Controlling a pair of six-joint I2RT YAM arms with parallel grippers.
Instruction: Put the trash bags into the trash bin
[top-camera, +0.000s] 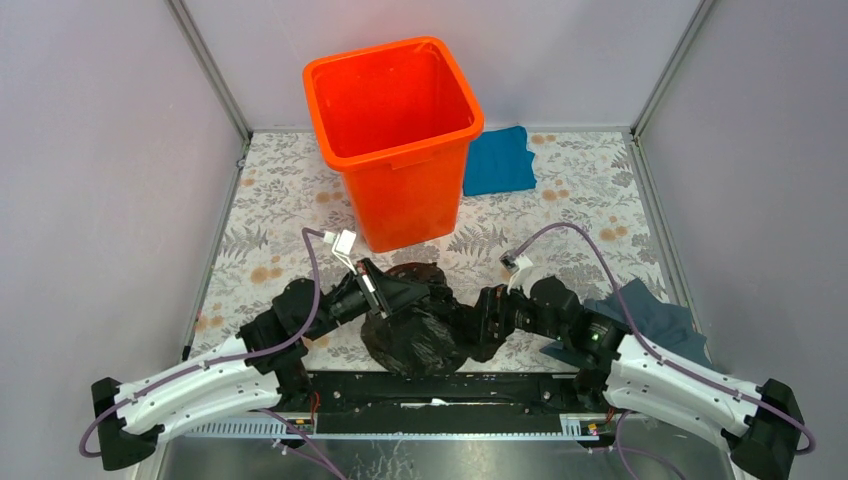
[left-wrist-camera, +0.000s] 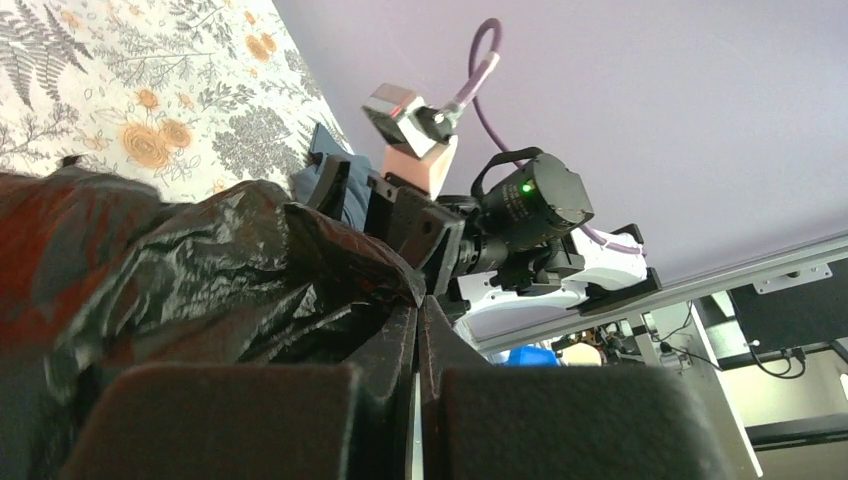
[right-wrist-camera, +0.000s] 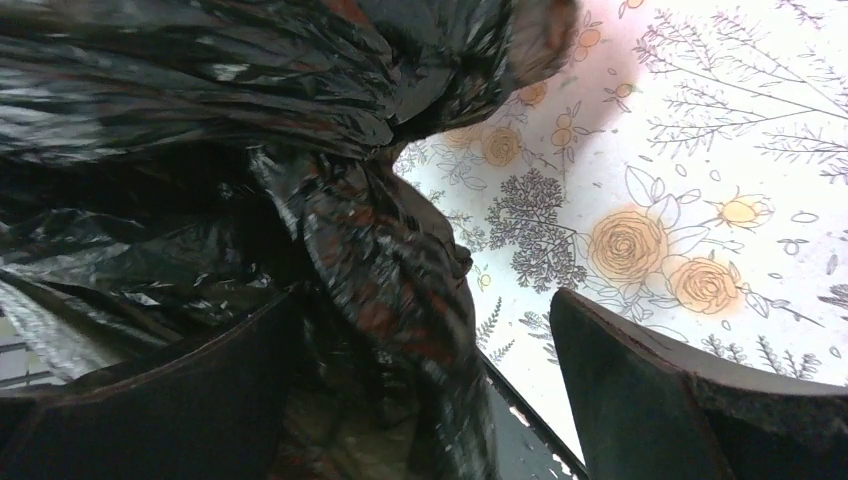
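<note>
The trash bag (top-camera: 415, 330), a crumpled glossy black film, hangs bunched from my left gripper above the floral table near the front edge, between my two arms. My left gripper (top-camera: 405, 292) is at its upper left, shut, with a fold of the film pinched at its fingertips (left-wrist-camera: 418, 300). The right gripper (top-camera: 470, 318) is at the bag's right side with its jaws wide open. In the right wrist view a hanging twist of the bag (right-wrist-camera: 400, 260) runs between the two fingers, nearer the left one. The orange trash bin (top-camera: 400, 140) stands upright behind the bag, with nothing showing inside it.
A bright blue cloth (top-camera: 500, 160) lies to the right of the bin. A grey-blue cloth (top-camera: 650, 310) sits under my right arm. Lilac walls with metal posts close in the table on the left, back and right.
</note>
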